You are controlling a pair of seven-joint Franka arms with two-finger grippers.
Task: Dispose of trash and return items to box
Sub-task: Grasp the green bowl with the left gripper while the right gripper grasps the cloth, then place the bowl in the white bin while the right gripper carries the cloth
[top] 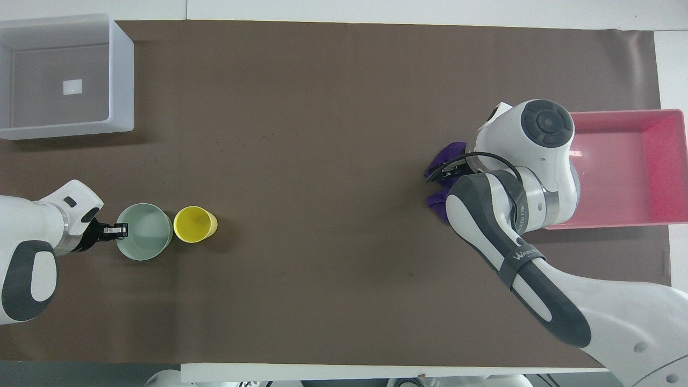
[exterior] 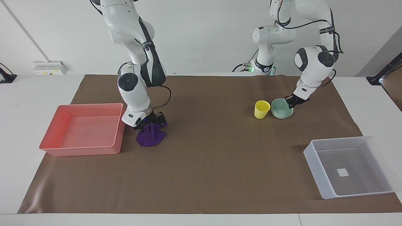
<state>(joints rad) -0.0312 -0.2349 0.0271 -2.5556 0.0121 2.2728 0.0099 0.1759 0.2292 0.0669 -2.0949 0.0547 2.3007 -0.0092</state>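
**Two arms start their grabs**

Facing view: the right tool (exterior: 150,121) comes down over the bunched purple cloth rag (exterior: 150,135), beside the pink tray (exterior: 82,152). It is wide open. Next it should pinch and lift.

Overhead view: the left tool (top: 119,230) touches the round mint-green bowl (top: 144,239) at its rim, beside the yellow plastic cup (top: 194,224). I cannot tell if it pinches. The clear white box (top: 121,70) waits on the worktop (top: 322,161).

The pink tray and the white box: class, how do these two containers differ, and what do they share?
The pink tray is opaque pink; the white box is translucent with a grey bottom bearing a small white square. The pink tray sits at the right arm's end of the table beside the purple cloth; the white box sits at the left arm's end, with nothing beside it. Both are rectangular, open-topped and empty.
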